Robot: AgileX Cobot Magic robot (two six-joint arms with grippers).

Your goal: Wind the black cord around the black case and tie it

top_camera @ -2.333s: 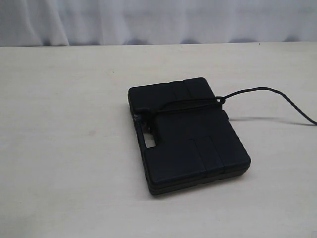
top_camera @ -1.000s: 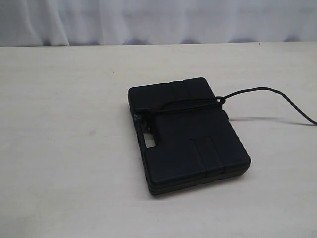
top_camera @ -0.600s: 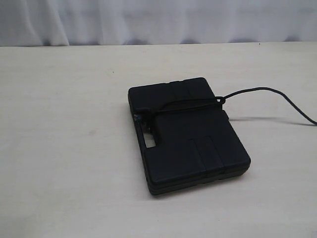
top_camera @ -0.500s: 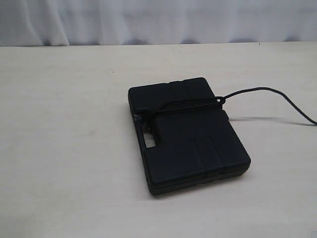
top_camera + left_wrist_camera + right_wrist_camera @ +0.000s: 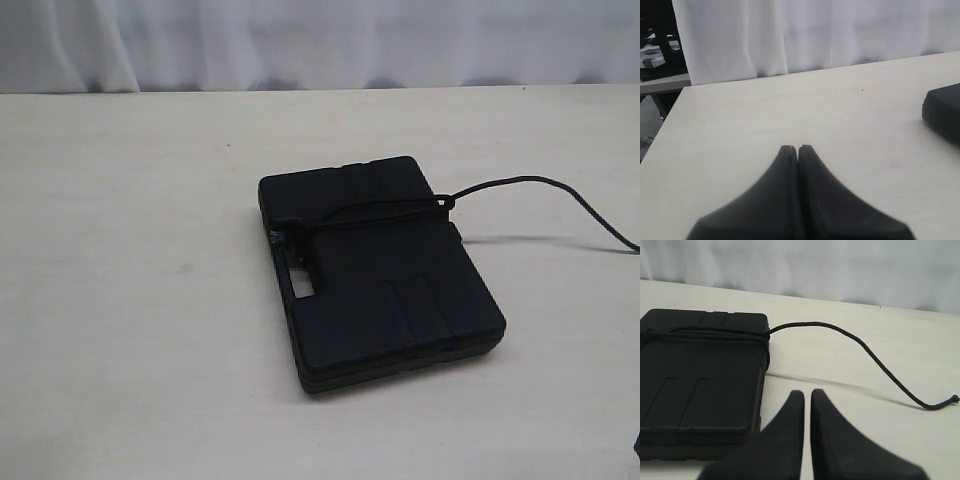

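My left gripper is pressed closed, my right gripper nearly so, both empty over the pale desk. Beyond, the flat, matte, ribbed black case lies mid-desk, braided black cord banding its lid, frayed tail trailing right. I judge snagging that loose tail could slacken the wrap or drag the case.

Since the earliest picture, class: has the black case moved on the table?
No. The black case keeps its place and angle against the far edge of the table.
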